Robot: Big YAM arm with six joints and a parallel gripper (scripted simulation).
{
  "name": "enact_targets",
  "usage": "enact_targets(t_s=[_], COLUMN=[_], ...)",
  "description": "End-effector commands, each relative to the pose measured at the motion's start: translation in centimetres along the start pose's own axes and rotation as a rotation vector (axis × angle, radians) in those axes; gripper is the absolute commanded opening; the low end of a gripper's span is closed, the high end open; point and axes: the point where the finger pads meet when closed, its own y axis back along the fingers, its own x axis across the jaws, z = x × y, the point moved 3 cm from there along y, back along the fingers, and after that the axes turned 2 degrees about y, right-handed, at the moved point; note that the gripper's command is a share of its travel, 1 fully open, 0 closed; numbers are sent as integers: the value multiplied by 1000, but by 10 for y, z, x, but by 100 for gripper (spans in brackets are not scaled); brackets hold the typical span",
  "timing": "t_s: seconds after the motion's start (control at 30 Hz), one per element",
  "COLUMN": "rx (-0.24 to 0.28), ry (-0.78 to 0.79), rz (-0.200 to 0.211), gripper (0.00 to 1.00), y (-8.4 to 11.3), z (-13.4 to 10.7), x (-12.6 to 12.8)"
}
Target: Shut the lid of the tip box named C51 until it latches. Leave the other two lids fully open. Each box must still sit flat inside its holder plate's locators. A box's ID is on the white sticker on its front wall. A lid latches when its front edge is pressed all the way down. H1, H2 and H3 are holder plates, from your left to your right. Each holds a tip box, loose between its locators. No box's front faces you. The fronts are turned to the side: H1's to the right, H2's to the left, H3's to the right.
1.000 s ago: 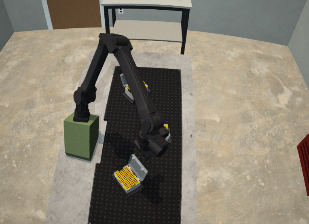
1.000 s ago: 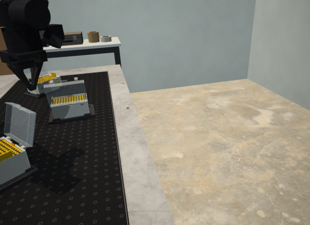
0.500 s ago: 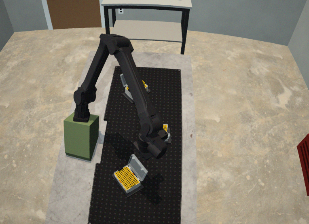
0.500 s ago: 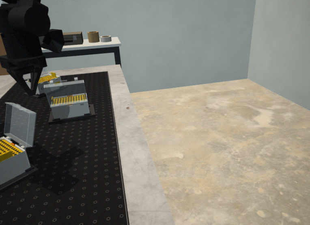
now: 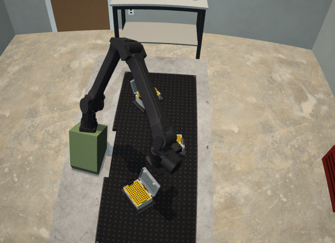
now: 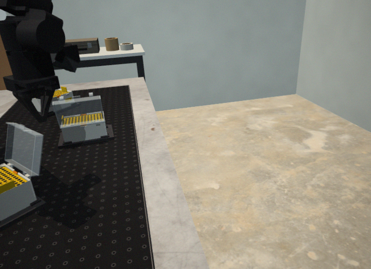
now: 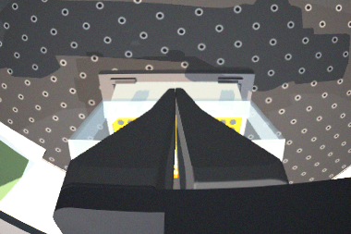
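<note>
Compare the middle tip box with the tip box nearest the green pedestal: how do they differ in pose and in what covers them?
The middle box is mostly hidden behind the arm's wrist in the top view; the near box is in plain view. In the exterior view the middle box's lid shows its broad face, as does the near box's lid. Both hold yellow tip racks, and both lids are open.

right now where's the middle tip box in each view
Top: middle tip box sits right of centre, mostly hidden by the arm's wrist.
Exterior: upper left, lid raised, just right of the shut gripper.
Wrist: not in view.
Shared landmark: the black perforated board under it.
</note>
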Motion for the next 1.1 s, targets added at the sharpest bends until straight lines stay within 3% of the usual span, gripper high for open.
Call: enact_targets(t_s=[0.0, 0.03, 0.07, 0.2, 0.33, 0.4, 0.43, 0.5, 0.53, 0.87, 0.9, 1.07], rx=[3, 3, -1, 3, 1, 0, -3, -6, -4, -4, -9, -5], ry=[3, 3, 23, 1, 8, 13, 28, 31, 12, 12, 17, -5], rz=[1, 1, -35, 5, -7, -17, -44, -56, -28, -28, -48, -11], gripper=[0, 0, 0, 0, 0, 0, 0, 0, 0, 0, 0, 0], y=[-10, -10, 3, -19, -22, -19, -10, -5, -12, -12, -5, -17], z=[5, 5, 13, 4, 6, 9, 16, 16, 6, 6, 4, -15], x=[-2, -2, -8, 0, -6, -2, -12, -17, -10, -10, -15, -4])
